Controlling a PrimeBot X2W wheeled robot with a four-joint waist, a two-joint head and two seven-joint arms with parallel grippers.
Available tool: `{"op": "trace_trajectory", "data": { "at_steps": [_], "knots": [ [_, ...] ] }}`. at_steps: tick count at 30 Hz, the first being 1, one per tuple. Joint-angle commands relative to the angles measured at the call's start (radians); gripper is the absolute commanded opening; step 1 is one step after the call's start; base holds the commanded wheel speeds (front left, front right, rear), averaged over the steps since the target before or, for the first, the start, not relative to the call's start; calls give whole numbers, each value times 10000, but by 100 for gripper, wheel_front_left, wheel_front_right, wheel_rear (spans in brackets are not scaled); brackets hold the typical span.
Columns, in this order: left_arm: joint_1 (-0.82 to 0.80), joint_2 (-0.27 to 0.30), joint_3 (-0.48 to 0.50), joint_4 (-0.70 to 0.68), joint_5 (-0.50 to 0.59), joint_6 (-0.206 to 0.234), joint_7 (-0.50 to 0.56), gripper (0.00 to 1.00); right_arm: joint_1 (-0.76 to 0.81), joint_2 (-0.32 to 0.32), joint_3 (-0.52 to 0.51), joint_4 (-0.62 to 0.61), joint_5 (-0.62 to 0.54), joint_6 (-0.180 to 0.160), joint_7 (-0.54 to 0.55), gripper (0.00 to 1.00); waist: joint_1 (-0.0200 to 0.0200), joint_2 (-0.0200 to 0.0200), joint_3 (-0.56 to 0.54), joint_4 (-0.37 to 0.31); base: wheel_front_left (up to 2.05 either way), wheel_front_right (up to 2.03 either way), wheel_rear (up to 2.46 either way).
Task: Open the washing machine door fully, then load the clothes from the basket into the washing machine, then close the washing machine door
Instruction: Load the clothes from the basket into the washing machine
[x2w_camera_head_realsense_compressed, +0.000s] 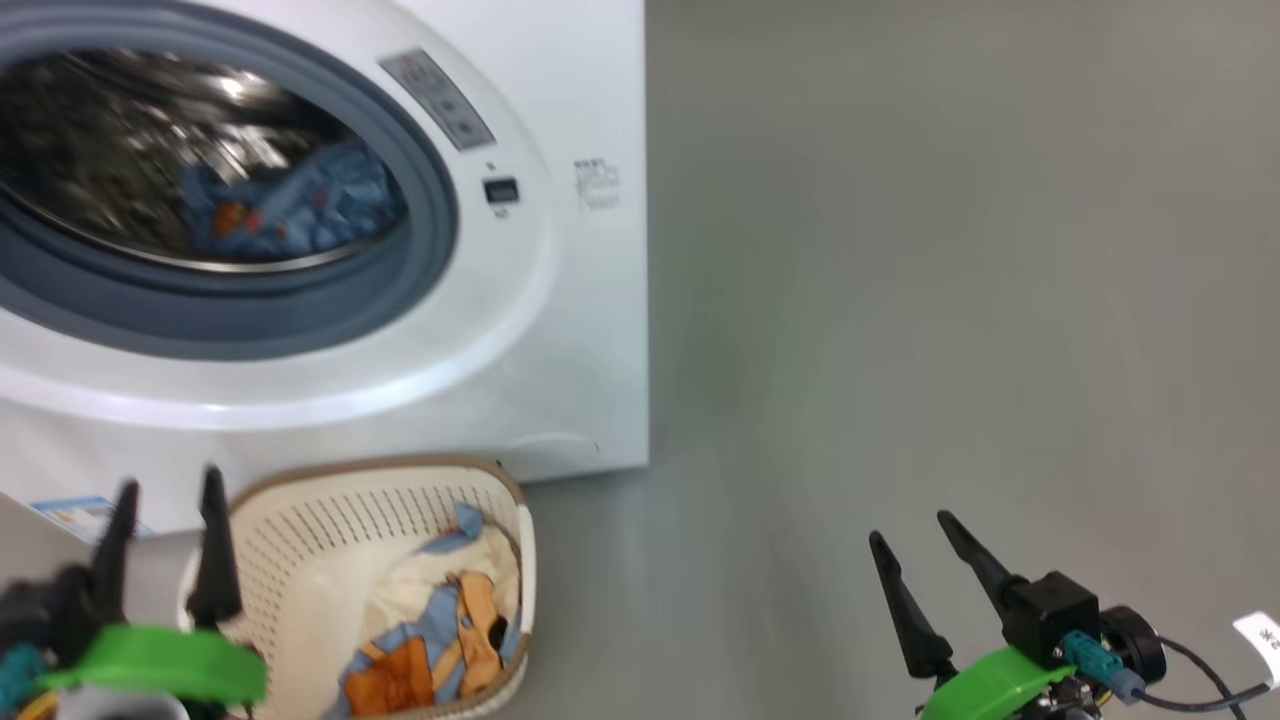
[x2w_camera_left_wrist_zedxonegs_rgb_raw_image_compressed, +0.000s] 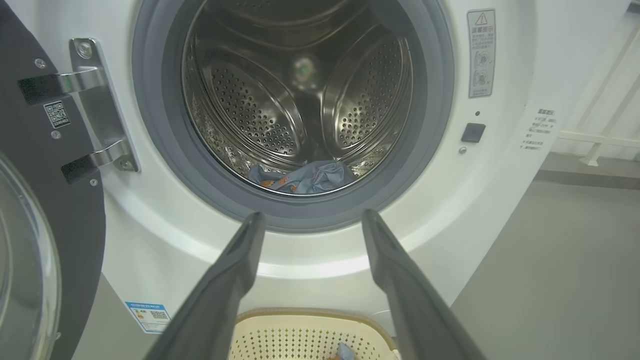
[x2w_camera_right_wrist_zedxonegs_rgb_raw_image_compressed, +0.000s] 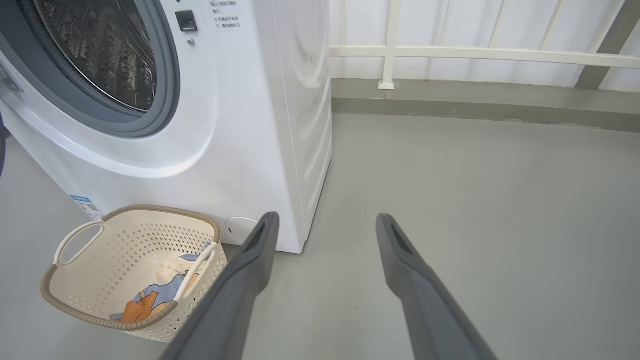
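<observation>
Our left end effector (x2w_camera_head_realsense_compressed: 170, 483) hangs spread and empty near the rim of the basket (x2w_camera_head_realsense_compressed: 380, 468); our right end effector (x2w_camera_head_realsense_compressed: 910, 529) is spread too, well apart. Clothes (x2w_camera_head_realsense_compressed: 440, 640) lie low inside, so we risk hooking the perforated wall and lifting the basket.

The white washer (x2w_camera_head_realsense_compressed: 570, 340) stands with its black-rimmed door (x2w_camera_left_wrist_zedxonegs_rgb_raw_image_compressed: 75, 220) swung open. A blue garment (x2w_camera_left_wrist_zedxonegs_rgb_raw_image_compressed: 305, 178) lies low in the steel drum (x2w_camera_left_wrist_zedxonegs_rgb_raw_image_compressed: 250, 100). The cream basket (x2w_camera_head_realsense_compressed: 300, 540) sits upright just before the washer, holding cream, blue and orange cloth (x2w_camera_head_realsense_compressed: 440, 630).
</observation>
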Motion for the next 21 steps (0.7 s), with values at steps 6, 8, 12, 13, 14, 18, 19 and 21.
{"op": "trace_trajectory", "data": {
  "at_steps": [6, 8, 12, 13, 14, 18, 19, 21],
  "knots": [
    [1159, -423, 613, -1127, 414, -10, -36, 100, 318, 13, 291, -160, 32, 27, -76, 100, 0, 0, -1442, 525, 0, 0, 0],
    [1387, -570, 666, -1338, 478, -10, -36, 100, 337, 13, 314, -170, 70, 27, -76, 100, 0, 0, -1508, 518, 0, 0, 0],
    [1750, -795, 679, -1658, 583, -11, -36, 100, 379, 13, 245, -216, 146, 27, -76, 100, 0, 0, -1626, 506, 0, 0, 0],
    [1817, -835, 665, -1721, 608, -12, -36, 100, 393, 13, 232, -223, 161, 27, -76, 100, 0, 0, -1648, 506, 0, 0, 0],
    [1874, -875, 635, -1778, 617, -12, -36, 100, 406, 13, 216, -234, 179, 27, -76, 100, 0, 0, -1663, 508, 0, 0, 0],
    [2049, -952, 312, -1891, 664, -13, -36, 100, 452, 13, 169, -260, 233, 27, -76, 100, 0, 0, -1710, 527, 0, 0, 0],
    [2080, -970, 285, -1893, 662, -13, -36, 100, 461, 13, 167, -268, 248, 27, -76, 100, 0, 0, -1720, 527, 0, 0, 0],
    [2146, -1003, 266, -1882, 678, -14, -36, 100, 471, 13, 184, -279, 275, 27, -76, 100, 0, 0, -1740, 504, 0, 0, 0]
  ]
}}
